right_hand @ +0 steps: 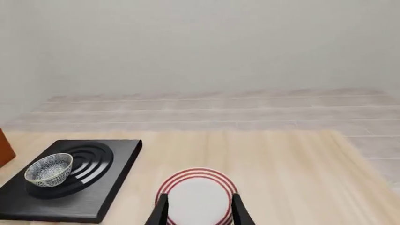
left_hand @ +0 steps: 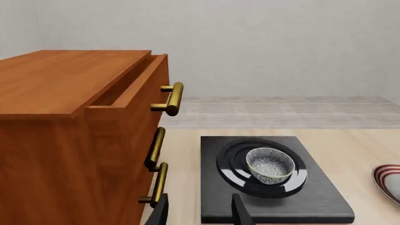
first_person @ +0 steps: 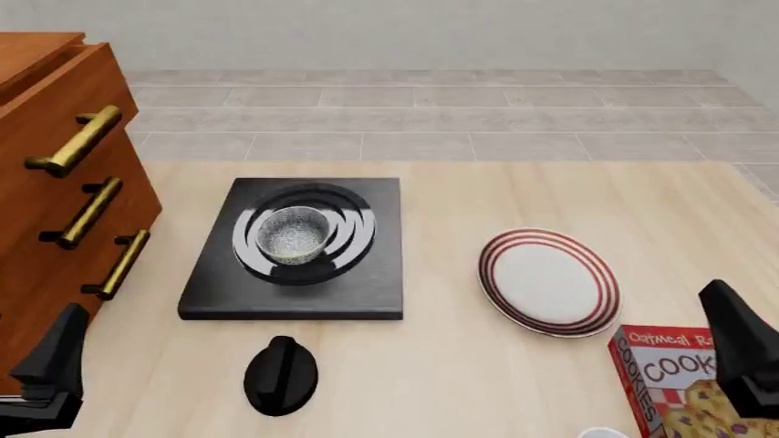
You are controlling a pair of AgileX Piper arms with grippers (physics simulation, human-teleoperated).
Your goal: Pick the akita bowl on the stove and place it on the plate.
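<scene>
Your left gripper (left_hand: 198,211) has its fingers spread with nothing between them, hanging near the stove's (first_person: 292,251) near edge beside the wooden drawer cabinet (first_person: 55,182). Your right gripper (right_hand: 198,211) is likewise spread and empty, above the plate's (first_person: 548,281) near side. The akita bowl (first_person: 295,234) sits upright on the stove's burner, well apart from the plate. A black knob (first_person: 281,375) and a cookie box (first_person: 681,383) lie nearer you.

Light wood table (first_person: 487,383), wooden drawer cabinet (first_person: 49,182) with brass handles at left – top drawer slightly open. Grey tiled floor (first_person: 426,119), plain pale wall (first_person: 426,32) behind.
</scene>
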